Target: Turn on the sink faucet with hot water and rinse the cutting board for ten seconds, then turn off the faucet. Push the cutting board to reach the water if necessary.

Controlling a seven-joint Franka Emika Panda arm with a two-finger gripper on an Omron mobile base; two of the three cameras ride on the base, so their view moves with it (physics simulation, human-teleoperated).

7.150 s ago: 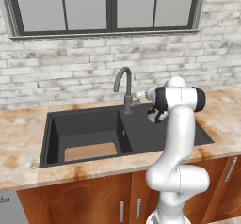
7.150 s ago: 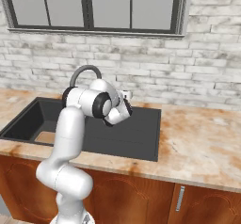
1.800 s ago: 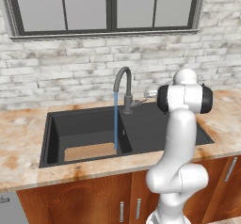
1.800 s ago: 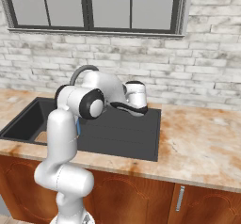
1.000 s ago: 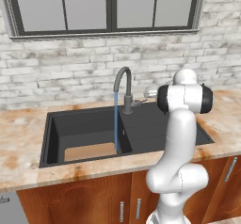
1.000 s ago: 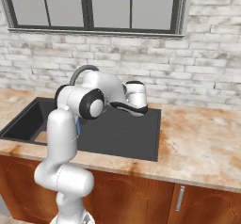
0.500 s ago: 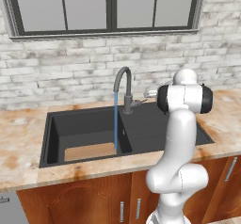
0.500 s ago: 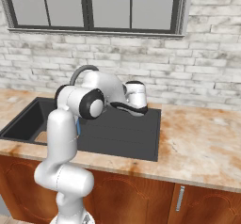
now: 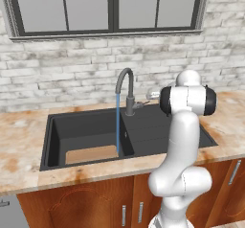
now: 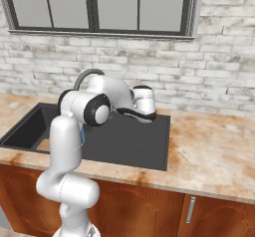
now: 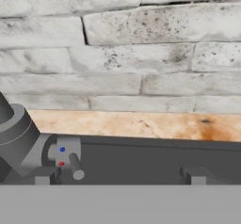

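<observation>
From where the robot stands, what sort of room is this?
A kitchen, by the look of it: a black sink set in a stone counter, a faucet running water onto a board, wooden cabinets below and a window above.

1. A dark-framed window (image 9: 112,6) with several panes runs across the top of the wall at 12 o'clock, with a pale sill under it.
2. A whitewashed brick wall (image 9: 57,74) fills the space from the sill down to the worktop; close up its blocks (image 11: 141,53) look grey-flecked with dark mortar lines.
3. A mottled orange-beige stone countertop (image 9: 21,141) stretches from 9 o'clock to 3 o'clock (image 10: 214,151).
4. Brown wooden cabinet doors (image 9: 72,208) stand below at 6 o'clock, with slim metal handles (image 10: 189,210).
</observation>
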